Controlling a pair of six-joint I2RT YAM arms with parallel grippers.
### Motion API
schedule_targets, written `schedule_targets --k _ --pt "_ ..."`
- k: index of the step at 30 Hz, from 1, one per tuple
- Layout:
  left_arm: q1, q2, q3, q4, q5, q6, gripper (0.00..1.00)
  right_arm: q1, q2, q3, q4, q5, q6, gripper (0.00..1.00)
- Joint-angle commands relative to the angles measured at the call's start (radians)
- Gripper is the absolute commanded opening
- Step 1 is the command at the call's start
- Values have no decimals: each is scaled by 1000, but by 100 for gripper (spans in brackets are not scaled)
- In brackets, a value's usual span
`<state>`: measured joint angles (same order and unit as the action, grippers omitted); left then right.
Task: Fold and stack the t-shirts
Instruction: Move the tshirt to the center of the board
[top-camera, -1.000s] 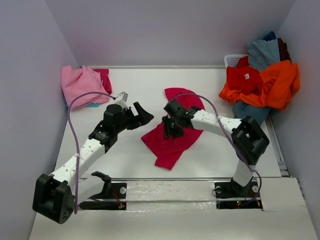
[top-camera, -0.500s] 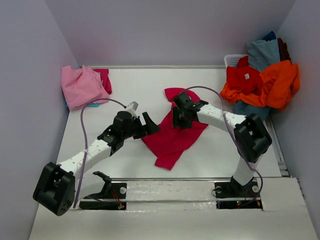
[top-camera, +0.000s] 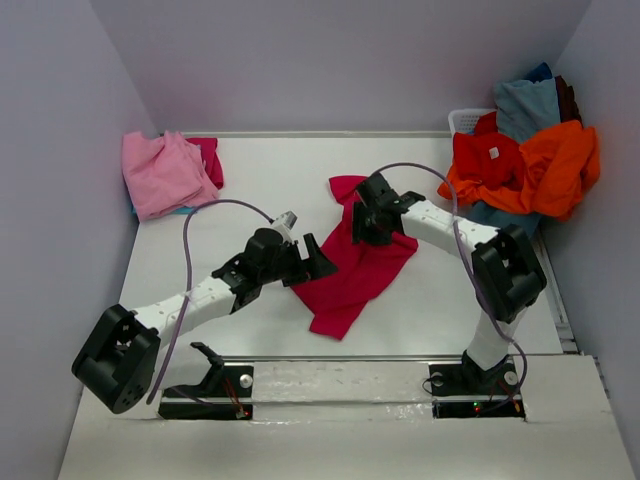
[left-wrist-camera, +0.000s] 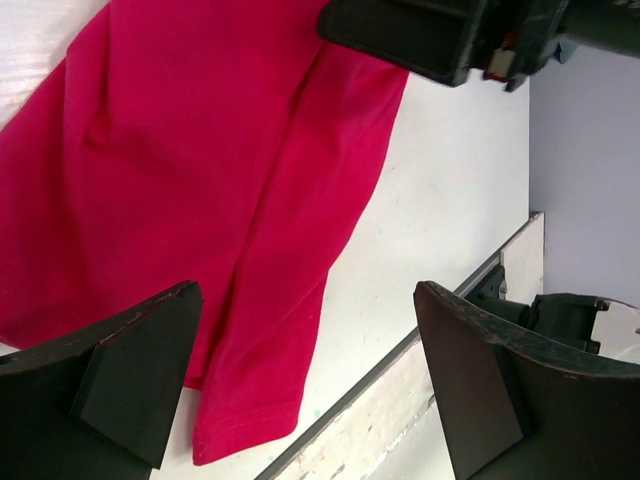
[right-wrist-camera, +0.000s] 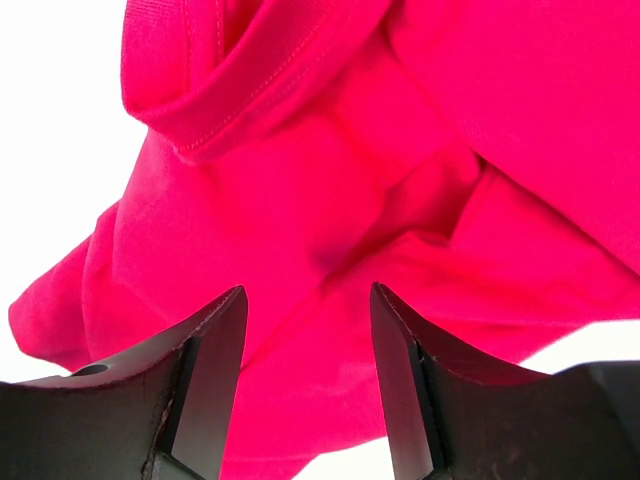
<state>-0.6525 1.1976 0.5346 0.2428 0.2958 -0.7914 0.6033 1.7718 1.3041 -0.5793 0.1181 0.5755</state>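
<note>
L end effector (top-camera: 313, 262) spread wide, low over the near-left edge of the crimson t-shirt (top-camera: 355, 275), which lies rumpled on the counter (top-camera: 270, 180) btw both arms. R end effector (top-camera: 362, 228) partly spread above the shirt's far bunched end, cloth showing thru the gap, prob not pinched. Far left of L: pink t-shirt (top-camera: 160, 172). Well right of R: heap of t-shirts (top-camera: 525, 165)

crimson-magenta tee (top-camera: 350, 270) is laid out unfolded mid-table, creased, bunched at its far end, with a hemmed edge toward the near side. light pink tee (top-camera: 160, 172) is bundled at far left. orange tee (top-camera: 560, 165), red tee (top-camera: 485, 155) and grey-blue tee (top-camera: 525, 105) are heaped at far right.
</note>
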Motion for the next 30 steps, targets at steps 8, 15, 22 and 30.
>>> schedule_targets --k 8,15,22,30 --pt "-2 -27 64 -3 -33 21 99 -17 87 17 62 -34 0 54" --pt "-2 -26 71 -2 -32 27 99 -27 106 20 81 -37 4 29" --pt "-2 -29 61 -2 -35 29 99 -27 150 60 82 -57 0 15" --pt "-2 -32 73 -8 -58 44 99 -27 111 183 -9 -54 -48 7"
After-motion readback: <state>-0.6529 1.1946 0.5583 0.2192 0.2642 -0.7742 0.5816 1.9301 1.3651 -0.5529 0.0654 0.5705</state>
